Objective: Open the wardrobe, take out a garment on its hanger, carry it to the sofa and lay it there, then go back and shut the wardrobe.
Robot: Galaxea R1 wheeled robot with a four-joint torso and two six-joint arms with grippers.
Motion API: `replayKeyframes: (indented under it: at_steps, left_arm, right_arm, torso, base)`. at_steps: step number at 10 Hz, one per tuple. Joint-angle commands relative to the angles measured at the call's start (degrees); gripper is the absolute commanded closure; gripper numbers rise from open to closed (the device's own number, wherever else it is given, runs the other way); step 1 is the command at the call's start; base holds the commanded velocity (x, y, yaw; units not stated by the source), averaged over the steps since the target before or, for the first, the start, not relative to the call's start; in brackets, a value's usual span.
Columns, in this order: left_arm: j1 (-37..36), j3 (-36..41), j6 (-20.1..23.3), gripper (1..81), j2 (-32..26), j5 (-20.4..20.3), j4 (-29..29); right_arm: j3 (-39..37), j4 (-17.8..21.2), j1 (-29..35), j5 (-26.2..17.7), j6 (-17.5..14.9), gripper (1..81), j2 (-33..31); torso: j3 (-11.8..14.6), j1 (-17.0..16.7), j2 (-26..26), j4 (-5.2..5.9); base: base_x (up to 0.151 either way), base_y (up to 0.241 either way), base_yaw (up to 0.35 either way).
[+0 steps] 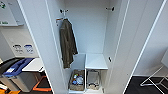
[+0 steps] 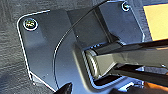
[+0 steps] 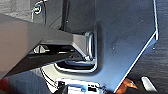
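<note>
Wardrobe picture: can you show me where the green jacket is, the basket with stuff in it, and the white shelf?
Green jacket [image 1: 67, 46]: head view, middle of its hanging body.
Basket [image 1: 76, 86]: head view, front woven wall.
White shelf [image 1: 96, 61]: head view, bare top surface.

- Even, bright light is cast into the tall white open wardrobe [image 1: 95, 32]; soft blur is seen throughout.
- Beside it, straight edges are bowed outward.
- Wrist views are dimmer, smeared.

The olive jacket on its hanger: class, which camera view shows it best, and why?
The head view. There the olive jacket hangs at full length inside the open wardrobe, left of the shelf. Both wrist views show robot hardware and dark floor, nothing of the jacket.
</note>
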Motion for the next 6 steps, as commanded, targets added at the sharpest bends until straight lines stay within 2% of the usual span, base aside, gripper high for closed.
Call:
replayKeyframes:
  at_steps: [1, 2, 4, 6]
  left_arm:
    - [-1.84, 0.11, 0.02, 1.0, 0.17, 2.25, 0.39]
    - [-1.75, 0.02, -0.07, 1.0, 0.17, 2.25, 0.21]
    - [-1.66, 0.11, -0.15, 1.0, 0.17, 2.25, 0.04]
    - [-1.49, 0.02, -0.15, 1.0, 0.17, 2.25, -0.05]
  right_arm:
    - [0.25, -0.24, 1.25, -2.47, -0.14, 1.0, 0.44]
    - [0.16, -0.24, 1.25, -2.47, -0.14, 1.0, 0.44]
    - [0.07, -0.24, 1.25, -2.47, -0.14, 1.0, 0.44]
    - [0.16, -0.24, 1.25, -2.47, -0.05, 1.0, 0.44]
  torso:
    - [0.00, 0.03, 0.00, 0.00]
    - [0.00, 0.03, 0.00, 0.00]
    - [0.00, 0.03, 0.00, 0.00]
    - [0.00, 0.03, -0.02, 0.00]
  base:
    - [0.000, 0.000, 0.000]
    - [0.000, 0.000, 0.000]
    - [-0.067, 0.000, 0.000]
    - [0.000, 0.000, 0.000]
